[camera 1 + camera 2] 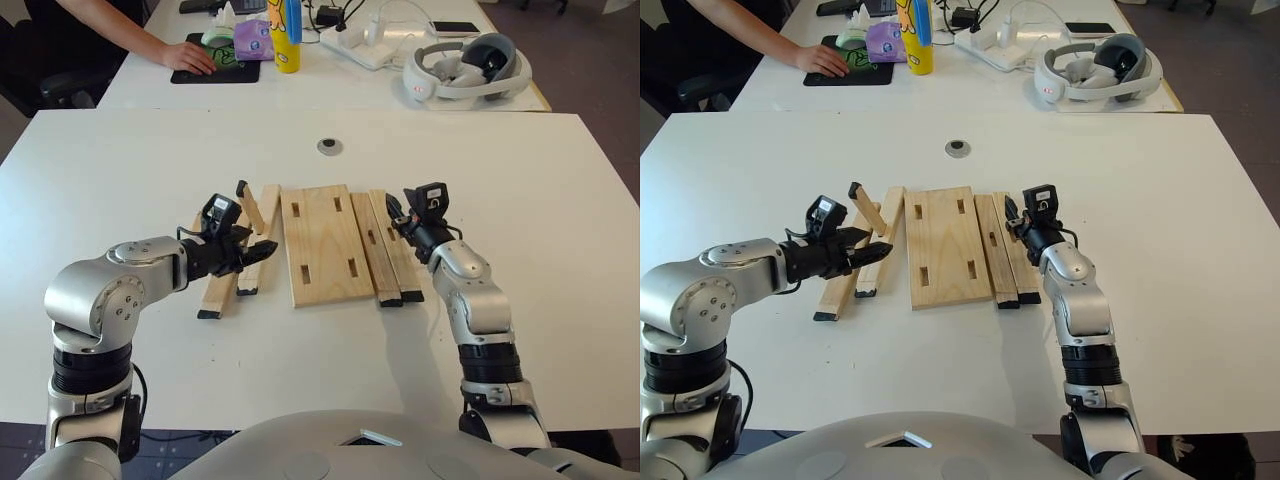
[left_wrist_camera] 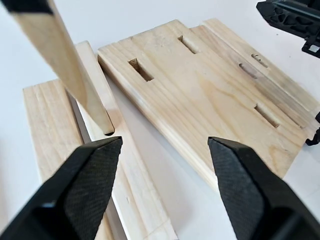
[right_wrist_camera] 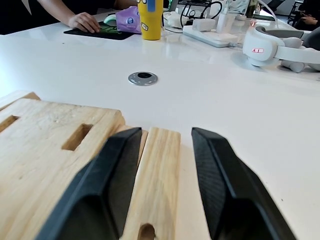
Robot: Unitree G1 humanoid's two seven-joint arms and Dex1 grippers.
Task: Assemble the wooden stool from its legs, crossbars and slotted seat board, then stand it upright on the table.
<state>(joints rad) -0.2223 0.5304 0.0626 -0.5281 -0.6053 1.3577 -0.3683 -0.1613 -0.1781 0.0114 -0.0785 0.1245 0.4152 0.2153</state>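
The pale wooden seat board with four slots point(image 1: 322, 243) lies flat mid-table. Two long slotted wooden planks point(image 1: 372, 250) lie side by side against its right edge. On its left lie two black-tipped wooden planks point(image 1: 220, 295), with a thin black-tipped wooden stick point(image 1: 250, 208) tilted over them.

Seat board point(image 1: 324, 243) showing pale grained wood, dark slots. Legs point(image 1: 380, 262) beside black right gripper point(image 3: 166, 132) showing same wood, black ends. Left gripper point(image 2: 165, 145) also showing black; table point(image 1: 520, 200) white.
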